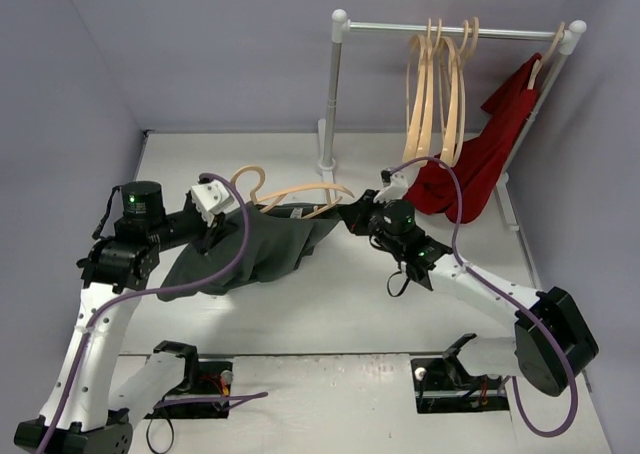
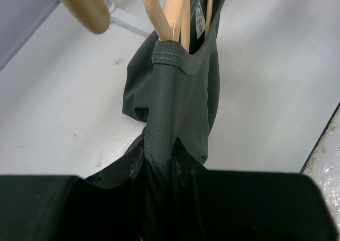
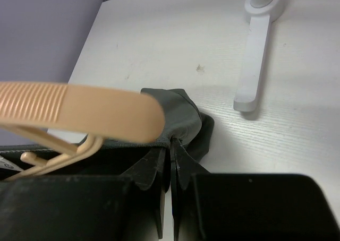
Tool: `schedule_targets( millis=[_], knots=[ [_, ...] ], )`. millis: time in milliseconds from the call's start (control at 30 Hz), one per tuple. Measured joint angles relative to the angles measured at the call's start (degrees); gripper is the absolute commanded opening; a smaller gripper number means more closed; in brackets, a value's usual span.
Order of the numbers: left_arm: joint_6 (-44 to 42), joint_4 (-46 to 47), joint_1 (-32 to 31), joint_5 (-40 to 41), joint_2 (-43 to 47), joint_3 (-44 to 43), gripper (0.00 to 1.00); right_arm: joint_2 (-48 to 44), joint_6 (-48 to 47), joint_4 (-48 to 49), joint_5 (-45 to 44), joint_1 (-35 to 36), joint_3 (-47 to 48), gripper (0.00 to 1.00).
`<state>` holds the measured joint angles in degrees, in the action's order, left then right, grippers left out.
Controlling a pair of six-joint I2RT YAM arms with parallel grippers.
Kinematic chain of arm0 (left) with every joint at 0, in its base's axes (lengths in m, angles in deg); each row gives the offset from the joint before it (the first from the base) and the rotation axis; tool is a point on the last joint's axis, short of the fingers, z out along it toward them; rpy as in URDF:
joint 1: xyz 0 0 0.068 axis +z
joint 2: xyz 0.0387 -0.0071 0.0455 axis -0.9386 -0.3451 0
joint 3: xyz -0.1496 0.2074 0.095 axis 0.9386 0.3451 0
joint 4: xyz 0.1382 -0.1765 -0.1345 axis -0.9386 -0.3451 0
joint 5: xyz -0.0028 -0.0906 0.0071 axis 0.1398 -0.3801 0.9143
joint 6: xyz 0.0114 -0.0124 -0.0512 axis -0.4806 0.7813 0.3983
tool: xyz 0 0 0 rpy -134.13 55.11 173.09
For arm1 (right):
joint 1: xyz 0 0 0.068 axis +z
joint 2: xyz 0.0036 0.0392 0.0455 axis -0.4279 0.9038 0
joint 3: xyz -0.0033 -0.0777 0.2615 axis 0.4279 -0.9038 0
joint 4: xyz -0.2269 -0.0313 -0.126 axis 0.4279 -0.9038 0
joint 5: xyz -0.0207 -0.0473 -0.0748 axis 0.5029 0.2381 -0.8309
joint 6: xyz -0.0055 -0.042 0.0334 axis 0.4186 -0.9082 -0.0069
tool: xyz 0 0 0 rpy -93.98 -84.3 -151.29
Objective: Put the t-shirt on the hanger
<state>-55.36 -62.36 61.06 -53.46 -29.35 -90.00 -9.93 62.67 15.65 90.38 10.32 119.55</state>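
Note:
The dark grey-green t-shirt hangs stretched between my two grippers just above the table. My left gripper is shut on its cloth near the collar. My right gripper is shut on the shirt's other edge. The pale wood hanger lies across the top of the shirt, hook to the left. In the left wrist view its arms pass into the collar opening. In the right wrist view the hanger crosses just in front of my closed jaws.
A white clothes rail stands at the back right with several spare wood hangers and a bright red garment. Its foot rests on the table near the shirt. Purple walls close in the left, back and right.

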Motion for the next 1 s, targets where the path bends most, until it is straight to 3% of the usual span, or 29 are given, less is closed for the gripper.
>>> schedule_targets(
  millis=[367, 1000],
  knots=[
    [-1.74, 4.95, -0.09, -3.70, 2.15, 5.38, 0.00, -0.10, -1.73, -0.81, 13.99, -9.29, 0.00, 0.00],
    [-4.15, 7.14, -0.13, -4.13, 1.67, 7.37, 0.00, -0.65, -5.11, -4.79, 28.07, -19.20, 1.78, 0.00]
  ],
)
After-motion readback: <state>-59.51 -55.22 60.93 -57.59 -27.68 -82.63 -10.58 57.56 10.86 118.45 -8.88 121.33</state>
